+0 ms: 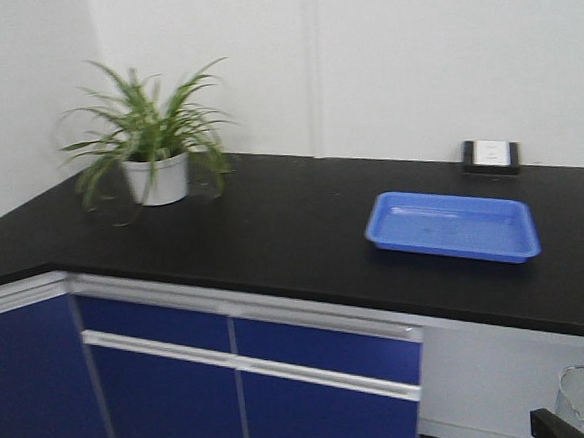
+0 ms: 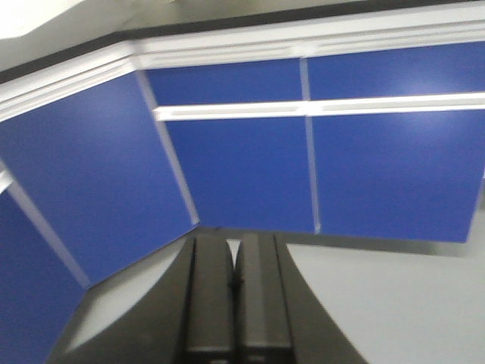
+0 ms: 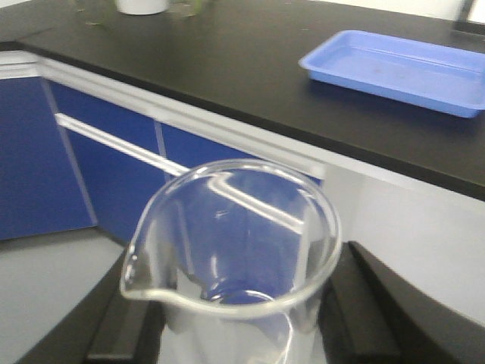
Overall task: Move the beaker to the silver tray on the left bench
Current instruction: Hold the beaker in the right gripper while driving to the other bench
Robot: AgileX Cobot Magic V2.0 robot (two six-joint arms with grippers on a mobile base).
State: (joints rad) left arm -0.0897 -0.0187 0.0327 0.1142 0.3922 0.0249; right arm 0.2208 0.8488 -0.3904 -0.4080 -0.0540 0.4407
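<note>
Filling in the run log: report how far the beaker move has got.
Done: the small clear glass beaker sits clamped in the right gripper, off any surface. In hand: it hangs before the black-topped bench with the blue plastic tray. To do: no silver tray is in view, so finding it and setting the beaker down remain. The left gripper is shut, empty.

Open worktop [image 1: 293, 229] lies between the potted plant [image 1: 151, 139] and blue tray [image 1: 453, 226].

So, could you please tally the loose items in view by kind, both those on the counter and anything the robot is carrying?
Potted plant: 1
Blue tray: 1
Glass beaker: 1
Small black box: 1
Total: 4
</note>
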